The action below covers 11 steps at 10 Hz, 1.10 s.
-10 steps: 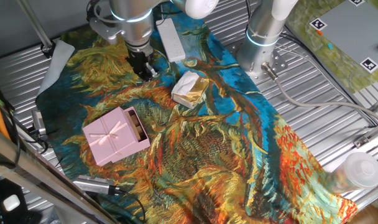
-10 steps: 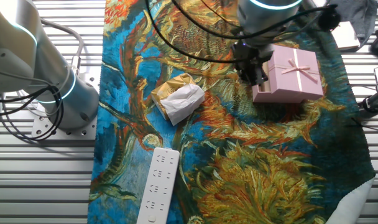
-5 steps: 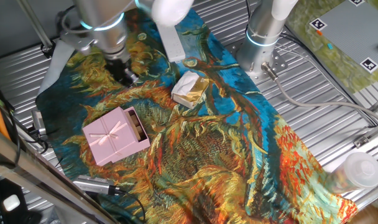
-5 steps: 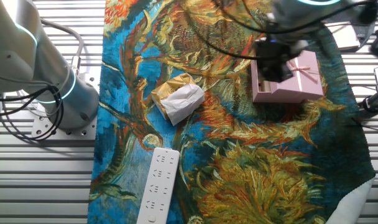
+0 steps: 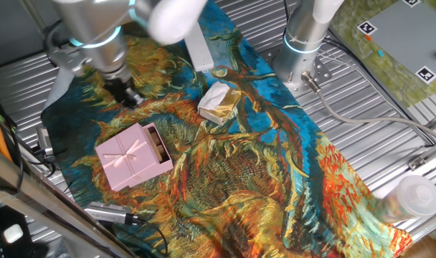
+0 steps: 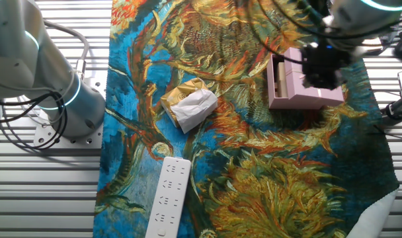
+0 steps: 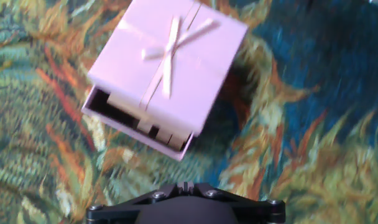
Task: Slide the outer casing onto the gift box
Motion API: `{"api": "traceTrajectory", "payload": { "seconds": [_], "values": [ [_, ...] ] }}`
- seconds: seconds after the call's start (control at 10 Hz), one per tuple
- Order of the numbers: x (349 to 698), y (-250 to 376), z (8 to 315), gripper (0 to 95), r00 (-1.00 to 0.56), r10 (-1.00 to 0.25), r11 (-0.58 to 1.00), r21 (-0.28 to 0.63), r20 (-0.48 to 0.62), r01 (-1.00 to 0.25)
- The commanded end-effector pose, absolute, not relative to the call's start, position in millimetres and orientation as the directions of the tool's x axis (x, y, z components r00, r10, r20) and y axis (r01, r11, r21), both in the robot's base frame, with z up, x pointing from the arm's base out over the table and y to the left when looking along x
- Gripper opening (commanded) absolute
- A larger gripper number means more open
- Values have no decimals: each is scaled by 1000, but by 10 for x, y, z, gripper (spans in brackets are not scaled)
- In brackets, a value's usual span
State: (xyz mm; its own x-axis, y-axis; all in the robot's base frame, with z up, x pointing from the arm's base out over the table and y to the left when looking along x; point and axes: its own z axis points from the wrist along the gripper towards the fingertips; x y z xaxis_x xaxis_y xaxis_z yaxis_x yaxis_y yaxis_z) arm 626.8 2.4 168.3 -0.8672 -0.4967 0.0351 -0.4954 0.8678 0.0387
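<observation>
The outer casing point(image 5: 128, 158) is a pale-pink square sleeve with a ribbon bow, lying on the patterned cloth at the front left. It also shows in the other fixed view point(image 6: 292, 80) and in the hand view point(image 7: 170, 62). The gift box point(image 5: 159, 145) sits inside it, with its end sticking a little out of the open side point(image 6: 274, 71) point(image 7: 136, 127). My gripper point(image 5: 128, 96) hangs above the cloth just beyond the casing, with jaws shut and empty. In the other fixed view the gripper point(image 6: 323, 71) overlaps the casing's far part. In the hand view the gripper point(image 7: 186, 185) is at the bottom edge.
A cream-and-gold wrapped lump point(image 5: 219, 102) point(image 6: 190, 104) lies mid-cloth. A long white bar point(image 5: 198, 46) point(image 6: 168, 197) lies at the cloth's far end. A second arm's base point(image 5: 301, 41) point(image 6: 52, 86) stands beside the cloth. A metal cylinder point(image 5: 110, 212) lies at the front left.
My gripper has moved away from the lump's side and across toward the far side of the casing. The casing and gift box have not moved.
</observation>
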Motion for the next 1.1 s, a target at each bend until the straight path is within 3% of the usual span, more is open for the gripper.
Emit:
{"api": "traceTrajectory", "payload": {
  "seconds": [0.1, 0.6, 1.1],
  "values": [
    [6390, 28, 1672, 0, -859, -510, 860, 47, 55, -507],
    [6666, 120, 1611, 0, -857, -509, 861, 62, 83, -505],
    [6681, 209, 1414, 0, -874, -477, 879, 65, 91, -473]
  ]
}}
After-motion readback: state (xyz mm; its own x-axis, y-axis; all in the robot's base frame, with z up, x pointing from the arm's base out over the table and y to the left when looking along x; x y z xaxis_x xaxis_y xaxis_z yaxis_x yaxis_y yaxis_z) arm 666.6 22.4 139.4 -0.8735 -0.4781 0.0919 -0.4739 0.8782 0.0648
